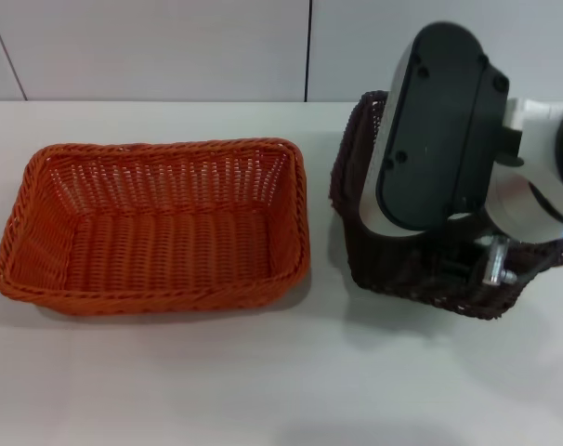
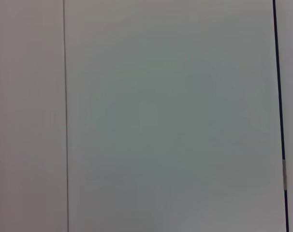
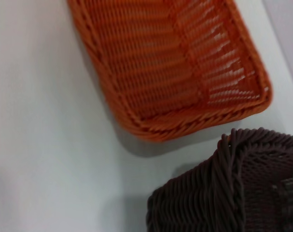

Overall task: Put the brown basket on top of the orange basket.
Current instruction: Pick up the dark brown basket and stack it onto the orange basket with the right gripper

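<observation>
Head view shows the orange basket [image 1: 156, 223] sitting flat on the white worktop [image 1: 263, 381], on the robot's left side; just beside it, to its right and not touching, the brown basket [image 1: 421, 265] is tilted, its near end raised; the right tool [image 1: 490, 265] reaches down inside it at the near rim, though whether its fingers grip the wicker I cannot tell; the left tool is out of sight.

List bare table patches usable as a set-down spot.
Widest: the table strip in front of both baskets. Also the far strip behind the orange basket, up to the wall. Crowded: the narrow gap between it and the brown basket, inside which the right gripper works.
</observation>
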`<state>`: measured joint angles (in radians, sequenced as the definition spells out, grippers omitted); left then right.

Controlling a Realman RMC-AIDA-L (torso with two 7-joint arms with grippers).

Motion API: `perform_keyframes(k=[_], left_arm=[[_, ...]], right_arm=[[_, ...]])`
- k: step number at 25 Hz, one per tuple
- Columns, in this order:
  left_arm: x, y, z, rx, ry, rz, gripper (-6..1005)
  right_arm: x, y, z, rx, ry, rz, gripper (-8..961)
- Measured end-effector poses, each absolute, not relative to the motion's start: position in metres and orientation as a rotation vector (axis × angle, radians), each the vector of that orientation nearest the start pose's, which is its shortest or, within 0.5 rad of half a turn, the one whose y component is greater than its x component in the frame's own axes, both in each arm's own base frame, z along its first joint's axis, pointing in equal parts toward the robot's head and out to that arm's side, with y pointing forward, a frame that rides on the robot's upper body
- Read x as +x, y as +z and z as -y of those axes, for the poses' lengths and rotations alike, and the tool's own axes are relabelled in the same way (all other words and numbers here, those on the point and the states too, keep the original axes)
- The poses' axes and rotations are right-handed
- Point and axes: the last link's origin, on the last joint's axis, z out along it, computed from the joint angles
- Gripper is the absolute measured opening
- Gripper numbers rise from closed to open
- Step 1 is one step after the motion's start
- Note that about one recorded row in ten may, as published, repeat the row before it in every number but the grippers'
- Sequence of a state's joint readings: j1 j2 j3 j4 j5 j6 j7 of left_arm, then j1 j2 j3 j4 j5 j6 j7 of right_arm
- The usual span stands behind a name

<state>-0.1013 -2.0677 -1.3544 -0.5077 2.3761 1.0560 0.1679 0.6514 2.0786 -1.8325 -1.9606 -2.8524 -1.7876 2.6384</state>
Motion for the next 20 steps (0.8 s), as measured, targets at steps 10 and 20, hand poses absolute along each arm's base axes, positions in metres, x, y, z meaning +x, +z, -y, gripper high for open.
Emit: perform_keyframes(k=[10,20], left_arm=[[-0.397,0.058,-0.267,-1.11,-0.455,0.599,773],[-0.399,0.058,-0.266,-1.11,-0.445,0.601,773]], right_arm=[[0.042,0.009,-0.29,-2.46,-0.711,0.048,188],[0.025,0.01,-0.285,-2.451,-0.705,0.201,189]])
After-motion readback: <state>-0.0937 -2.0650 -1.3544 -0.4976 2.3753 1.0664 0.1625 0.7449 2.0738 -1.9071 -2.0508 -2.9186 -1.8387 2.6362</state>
